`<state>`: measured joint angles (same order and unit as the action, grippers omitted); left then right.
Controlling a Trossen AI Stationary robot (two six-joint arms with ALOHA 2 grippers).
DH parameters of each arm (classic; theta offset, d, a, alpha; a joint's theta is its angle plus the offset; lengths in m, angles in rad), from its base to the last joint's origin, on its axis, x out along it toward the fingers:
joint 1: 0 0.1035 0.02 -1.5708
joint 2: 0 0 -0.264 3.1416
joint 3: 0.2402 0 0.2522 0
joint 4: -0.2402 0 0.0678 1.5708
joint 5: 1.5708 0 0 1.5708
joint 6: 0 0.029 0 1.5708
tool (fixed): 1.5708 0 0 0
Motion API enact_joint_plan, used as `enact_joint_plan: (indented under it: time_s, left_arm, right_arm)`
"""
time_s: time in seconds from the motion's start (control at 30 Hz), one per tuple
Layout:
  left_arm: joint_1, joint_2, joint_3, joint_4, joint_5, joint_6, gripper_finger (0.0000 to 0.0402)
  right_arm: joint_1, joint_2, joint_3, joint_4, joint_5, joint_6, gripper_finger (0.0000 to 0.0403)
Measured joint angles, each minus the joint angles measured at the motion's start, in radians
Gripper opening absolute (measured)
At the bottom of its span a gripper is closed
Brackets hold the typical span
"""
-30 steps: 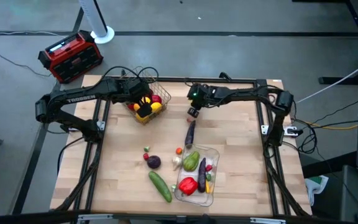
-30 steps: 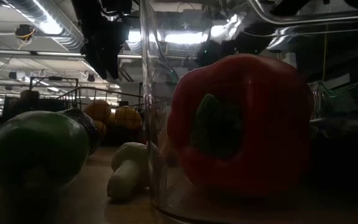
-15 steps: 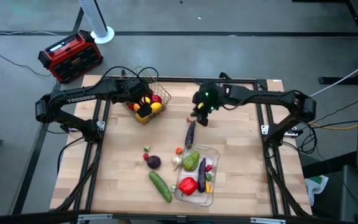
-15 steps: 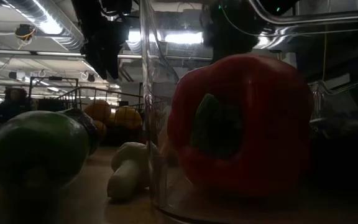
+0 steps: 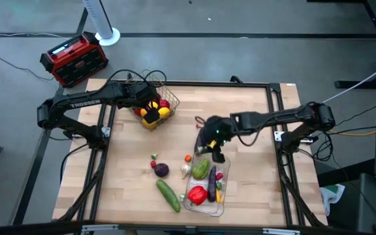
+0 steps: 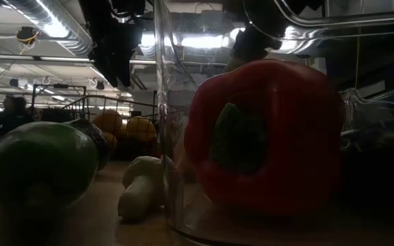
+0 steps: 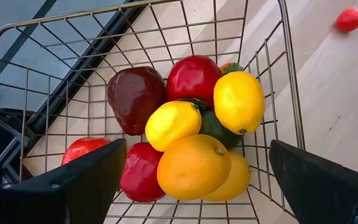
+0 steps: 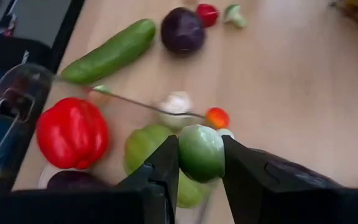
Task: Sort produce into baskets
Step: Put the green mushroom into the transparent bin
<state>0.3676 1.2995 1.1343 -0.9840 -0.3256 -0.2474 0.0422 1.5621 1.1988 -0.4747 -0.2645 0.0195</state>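
Note:
The bronze wire basket [image 5: 154, 104] at the far centre-left holds red, yellow and orange fruits [image 7: 191, 165]. My left gripper [image 7: 196, 155] hangs open above it, its fingers wide apart and clear of the fruit. The clear tray [image 5: 224, 196] near the front holds a red pepper [image 8: 73, 134], a green squash [image 8: 145, 146] and an eggplant [image 5: 212, 184]. My right gripper [image 8: 201, 149] is over the table at the tray's far end [image 5: 209, 147]. It is shut on a small round green piece of produce [image 8: 201, 152]. My right gripper pinches the round green piece by its two opposite sides [image 8: 185, 155] between its two fingers. The fingers slant down toward the table's near edge. The piece is lifted clear of the table, above the tray's far end.
Loose on the wood lie a cucumber [image 5: 168, 194], a round purple vegetable [image 5: 162, 170], a white mushroom [image 5: 186, 170] and small red pieces [image 5: 154, 162]. A red-and-black box [image 5: 74, 59] stands on the floor beyond the far left corner.
My right gripper has swung from the far middle of the table, beside the basket, toward the near edge and the tray. It has risen and turned on the way, and its fingers have stayed shut.

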Motion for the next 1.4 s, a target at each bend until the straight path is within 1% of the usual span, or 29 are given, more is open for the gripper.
enact_joint_plan:
  time_s: [0.2, 0.3, 0.5, 0.6, 0.7, 0.87, 1.0, 1.27, 1.4]
  left_arm:
    - [0.0, 0.0, 0.0, 0.0, 0.001, 0.0, 0.039]
    - [0.0, 0.0, 0.0, 0.0, 0.001, 0.001, 0.039]
    - [-0.006, -0.01, 0.0, 0.0, 0.001, 0.022, 0.039]
    - [-0.024, -0.039, 0.0, 0.0, 0.0, 0.021, 0.039]
    - [-0.053, -0.076, 0.0, 0.0, 0.002, 0.009, 0.039]
    - [-0.114, -0.134, 0.0, -0.002, 0.004, -0.109, 0.039]
    - [-0.183, -0.161, 0.0, -0.006, 0.035, -0.171, 0.039]
    - [-0.362, -0.156, 0.0, -0.009, 0.036, -0.317, 0.039]
    - [-0.441, -0.152, 0.0, -0.011, 0.036, -0.384, 0.039]
  right_arm:
    - [0.071, 0.004, 0.0, 0.002, 0.071, 0.002, 0.0099]
    - [0.091, 0.01, 0.0, 0.001, 0.118, 0.046, 0.0099]
    - [0.096, 0.015, 0.0, 0.001, 0.125, 0.075, 0.0099]
    - [0.096, 0.015, 0.0, 0.002, 0.126, 0.089, 0.0099]
    - [0.095, 0.015, 0.0, 0.002, 0.152, 0.086, 0.0099]
    - [0.095, 0.015, 0.0, 0.005, 0.216, 0.084, 0.0099]
    - [0.095, 0.015, 0.0, 0.005, 0.246, 0.084, 0.0099]
    - [0.095, 0.015, 0.0, 0.002, 0.239, 0.047, 0.0101]
    - [0.096, 0.015, 0.0, 0.002, 0.162, 0.047, 0.0118]
